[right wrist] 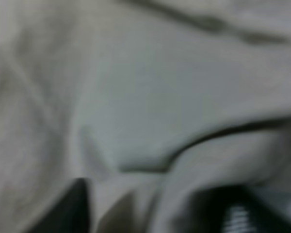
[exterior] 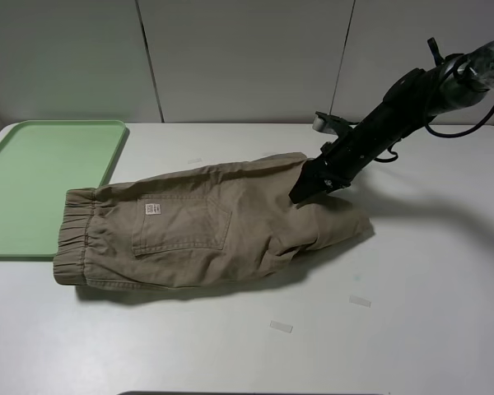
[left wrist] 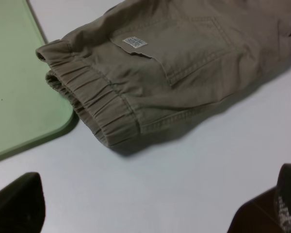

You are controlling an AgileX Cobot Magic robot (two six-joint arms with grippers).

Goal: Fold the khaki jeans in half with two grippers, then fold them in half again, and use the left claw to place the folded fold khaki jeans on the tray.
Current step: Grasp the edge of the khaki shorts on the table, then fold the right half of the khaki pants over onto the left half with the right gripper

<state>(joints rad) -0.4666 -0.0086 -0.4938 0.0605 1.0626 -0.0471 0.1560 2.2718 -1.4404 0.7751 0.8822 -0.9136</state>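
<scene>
The khaki jeans (exterior: pixel 206 226) lie folded lengthwise on the white table, waistband to the left, pocket and white label facing up. The waistband's far end touches the rim of the mint-green tray (exterior: pixel 41 181) at the table's left. My right gripper (exterior: pixel 303 193) comes down from the upper right and digs into the cloth at the hem end. The right wrist view is blurred: cloth (right wrist: pixel 136 97) fills it, and a fold lies between the dark fingers (right wrist: pixel 77 208). The left gripper (left wrist: pixel 155 194) stands open over bare table just short of the waistband (left wrist: pixel 97 107); it is out of the exterior view.
Two small bits of tape (exterior: pixel 281 327) lie on the table in front of the jeans. A small grey part of the right gripper's wrist mount shows near the back edge. The tray's corner (left wrist: pixel 14 87) lies beside the waistband.
</scene>
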